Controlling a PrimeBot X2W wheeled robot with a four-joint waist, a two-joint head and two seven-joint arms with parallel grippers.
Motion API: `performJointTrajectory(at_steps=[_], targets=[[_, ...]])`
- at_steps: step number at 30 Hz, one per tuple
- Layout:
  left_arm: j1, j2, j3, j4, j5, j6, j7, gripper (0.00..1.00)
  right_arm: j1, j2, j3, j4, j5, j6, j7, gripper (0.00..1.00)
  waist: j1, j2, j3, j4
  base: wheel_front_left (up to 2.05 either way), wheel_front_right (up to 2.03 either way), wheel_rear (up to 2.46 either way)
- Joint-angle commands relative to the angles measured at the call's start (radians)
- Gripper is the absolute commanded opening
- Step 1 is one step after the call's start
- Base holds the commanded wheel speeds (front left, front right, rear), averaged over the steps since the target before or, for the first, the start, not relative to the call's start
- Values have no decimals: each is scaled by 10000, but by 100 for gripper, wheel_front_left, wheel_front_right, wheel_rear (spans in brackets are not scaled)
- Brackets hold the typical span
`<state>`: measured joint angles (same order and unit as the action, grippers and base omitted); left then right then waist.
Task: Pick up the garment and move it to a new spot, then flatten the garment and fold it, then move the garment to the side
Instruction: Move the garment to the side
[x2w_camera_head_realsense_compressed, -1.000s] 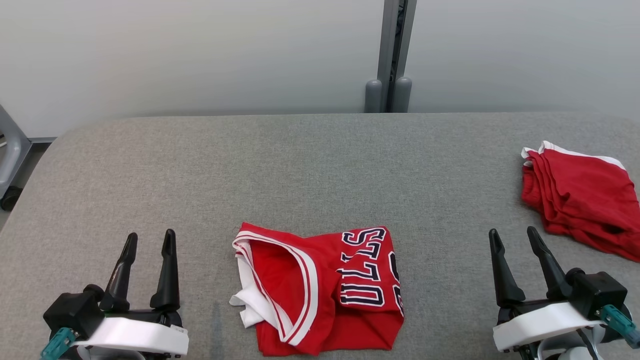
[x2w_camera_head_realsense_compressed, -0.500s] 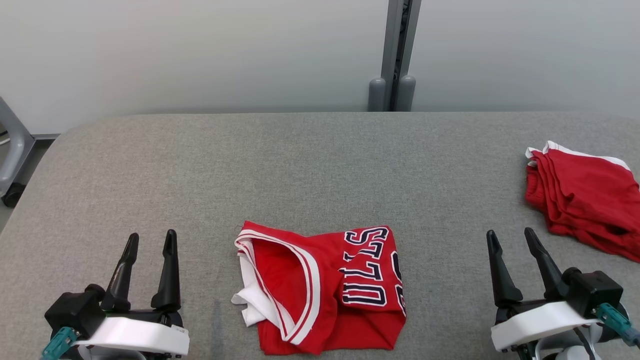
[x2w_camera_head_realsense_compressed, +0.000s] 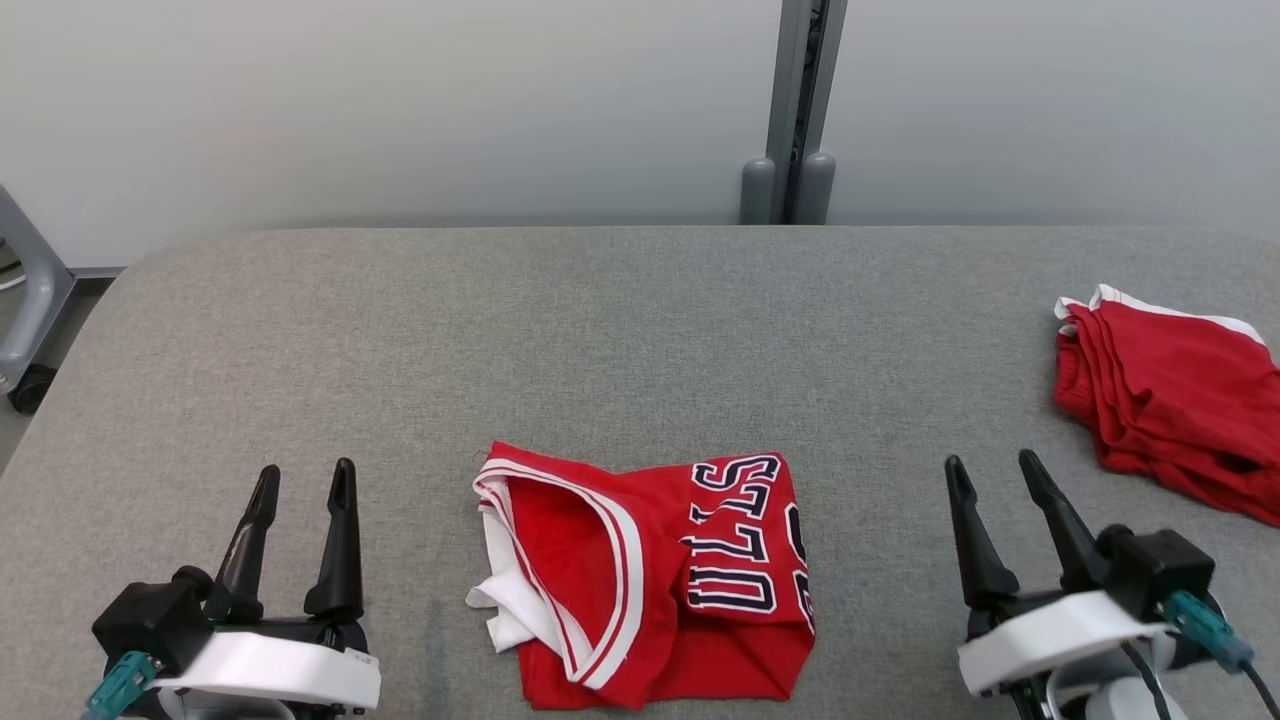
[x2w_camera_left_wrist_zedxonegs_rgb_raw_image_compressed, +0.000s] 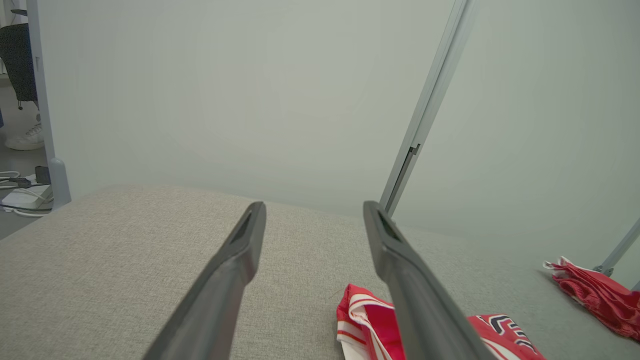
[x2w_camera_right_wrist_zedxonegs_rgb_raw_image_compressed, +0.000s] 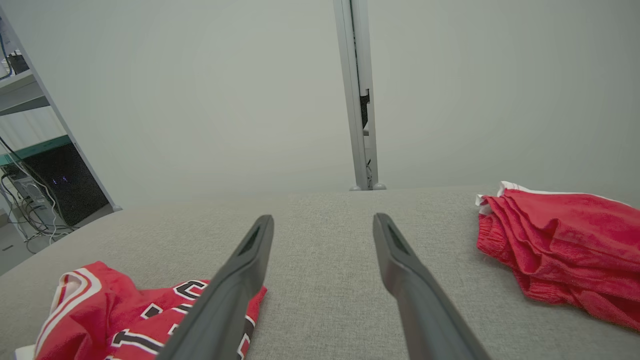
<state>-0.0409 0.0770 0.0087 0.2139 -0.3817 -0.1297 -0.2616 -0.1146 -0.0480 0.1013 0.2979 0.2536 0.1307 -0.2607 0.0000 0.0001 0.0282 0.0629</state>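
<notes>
A red jersey garment (x2w_camera_head_realsense_compressed: 650, 580) with white trim and dark lettering lies folded near the front edge of the grey table (x2w_camera_head_realsense_compressed: 600, 330). It also shows in the left wrist view (x2w_camera_left_wrist_zedxonegs_rgb_raw_image_compressed: 365, 320) and the right wrist view (x2w_camera_right_wrist_zedxonegs_rgb_raw_image_compressed: 100, 310). My left gripper (x2w_camera_head_realsense_compressed: 305, 468) stands open to the jersey's left, apart from it, with nothing between its fingers (x2w_camera_left_wrist_zedxonegs_rgb_raw_image_compressed: 314, 205). My right gripper (x2w_camera_head_realsense_compressed: 990, 458) stands open to the jersey's right, also apart and holding nothing (x2w_camera_right_wrist_zedxonegs_rgb_raw_image_compressed: 324, 217).
A second red garment with a white edge (x2w_camera_head_realsense_compressed: 1170, 400) lies bunched at the table's right side, beyond my right gripper (x2w_camera_right_wrist_zedxonegs_rgb_raw_image_compressed: 560, 235). A grey post (x2w_camera_head_realsense_compressed: 795, 110) rises behind the table against a pale wall. A grey frame leg (x2w_camera_head_realsense_compressed: 25, 300) stands at the far left.
My right gripper has shifted left, toward the jersey. The head view has turned slightly, so the whole scene sits a little further right. The left gripper and both garments have not moved.
</notes>
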Motion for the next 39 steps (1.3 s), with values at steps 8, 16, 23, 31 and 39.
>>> performJointTrajectory(at_steps=[8, 16, 23, 31, 39], targets=[[-220, -2, -146, 62, -104, -19, -40, 100, -1274, -56, 668, 1043, 627, 1, 1386, 100, 0, -1, 28, 312, 0, 0, 0], [-239, -42, -174, 186, -135, -20, -40, 100, -1799, -52, 1219, 2684, 2324, 3, 3310, 100, 0, -1, 37, 1032, 0, 0, 0], [-253, -16, -246, 235, -149, -19, -38, 100, -2160, -69, 1358, 3640, 3590, 1, 4239, 100, 0, -1, 51, 1489, 0, 0, 0], [-306, 46, -313, 322, -201, -19, -38, 100, -2267, 19, 1799, 5045, 4922, -2, 5737, 100, 0, -1, 94, 1851, 0, 0, 0], [-281, 87, -296, 365, -187, -19, -40, 100, -2488, -4, 2294, 5400, 5270, 0, 5021, 0, 0, -1, 48, 1899, 0, 0, 0]])
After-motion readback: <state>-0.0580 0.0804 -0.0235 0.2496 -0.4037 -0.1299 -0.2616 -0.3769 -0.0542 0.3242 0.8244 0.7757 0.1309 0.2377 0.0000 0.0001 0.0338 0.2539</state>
